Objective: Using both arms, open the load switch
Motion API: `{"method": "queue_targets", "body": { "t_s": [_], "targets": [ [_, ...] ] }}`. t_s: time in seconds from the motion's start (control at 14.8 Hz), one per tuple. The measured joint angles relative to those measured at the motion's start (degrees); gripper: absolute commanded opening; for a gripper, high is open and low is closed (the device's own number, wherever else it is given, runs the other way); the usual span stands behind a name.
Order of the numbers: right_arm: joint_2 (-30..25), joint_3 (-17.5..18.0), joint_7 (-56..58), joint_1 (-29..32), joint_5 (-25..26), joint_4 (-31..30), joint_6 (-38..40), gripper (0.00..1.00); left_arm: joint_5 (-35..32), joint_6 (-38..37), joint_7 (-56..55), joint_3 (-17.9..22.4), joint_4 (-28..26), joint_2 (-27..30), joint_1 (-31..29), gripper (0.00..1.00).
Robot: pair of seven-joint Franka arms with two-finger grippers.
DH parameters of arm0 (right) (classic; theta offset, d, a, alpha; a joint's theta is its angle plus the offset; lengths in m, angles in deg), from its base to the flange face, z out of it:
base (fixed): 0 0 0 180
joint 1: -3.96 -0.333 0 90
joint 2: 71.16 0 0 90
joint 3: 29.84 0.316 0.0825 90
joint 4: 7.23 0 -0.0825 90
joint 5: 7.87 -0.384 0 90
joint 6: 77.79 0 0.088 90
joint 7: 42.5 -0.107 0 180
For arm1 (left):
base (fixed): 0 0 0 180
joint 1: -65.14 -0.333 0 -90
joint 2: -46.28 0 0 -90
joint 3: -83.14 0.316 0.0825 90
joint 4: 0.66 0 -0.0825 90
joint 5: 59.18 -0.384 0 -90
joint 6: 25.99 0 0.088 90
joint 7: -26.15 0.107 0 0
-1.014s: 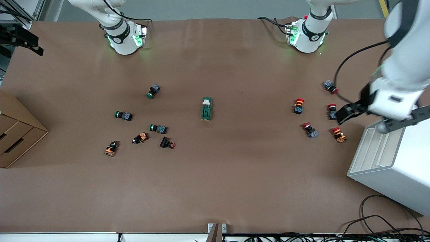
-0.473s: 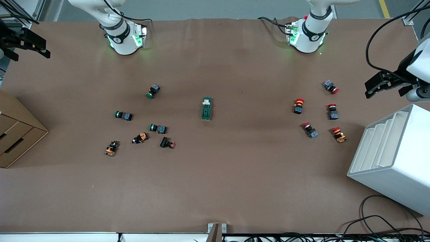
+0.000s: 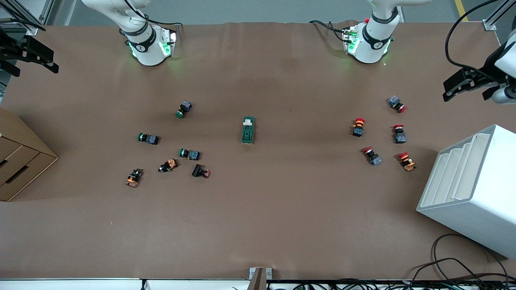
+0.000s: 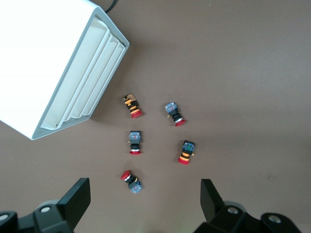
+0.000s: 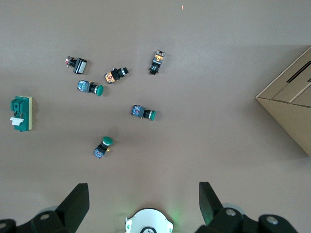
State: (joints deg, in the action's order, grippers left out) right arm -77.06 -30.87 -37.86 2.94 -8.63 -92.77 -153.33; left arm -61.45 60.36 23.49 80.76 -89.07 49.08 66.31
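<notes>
The load switch (image 3: 248, 130), a dark-green block with a white tab at the end toward the robots' bases, lies alone in the middle of the table. It also shows at the edge of the right wrist view (image 5: 20, 113). My left gripper (image 3: 463, 90) hangs high over the table's edge at the left arm's end. It is open and empty, and in the left wrist view (image 4: 146, 191) it is over the red-capped push buttons. My right gripper (image 3: 32, 66) hangs over the table's edge at the right arm's end. It too is open (image 5: 144, 194), with nothing between its fingers.
Several red-capped push buttons (image 3: 379, 135) lie toward the left arm's end, next to a white slotted rack (image 3: 471, 189). Green-capped and orange-bodied buttons (image 3: 169, 149) are scattered toward the right arm's end. A cardboard box (image 3: 20, 161) stands at that edge. Cables (image 3: 463, 270) trail by the front corner.
The left arm has lifted and swung out from over the red buttons and rack toward the table's edge. The right gripper has shifted only slightly. The load switch has not moved.
</notes>
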Motion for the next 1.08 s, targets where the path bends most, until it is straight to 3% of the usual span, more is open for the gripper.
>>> {"method": "queue_targets", "body": {
  "t_s": [0.47,1.08],
  "targets": [
    [0.0,0.0,0.0,-0.01,0.0,-0.01,-0.13,1.0,0.09,-0.19,0.58,-0.34,-4.26,5.15,0.15,1.0],
    [0.0,0.01,0.01,-0.18,0.0,-0.02,-0.67,1.0,3.02,-0.99,-5.82,-1.0,-5.93,5.55,0.26,1.0]
  ]
}}
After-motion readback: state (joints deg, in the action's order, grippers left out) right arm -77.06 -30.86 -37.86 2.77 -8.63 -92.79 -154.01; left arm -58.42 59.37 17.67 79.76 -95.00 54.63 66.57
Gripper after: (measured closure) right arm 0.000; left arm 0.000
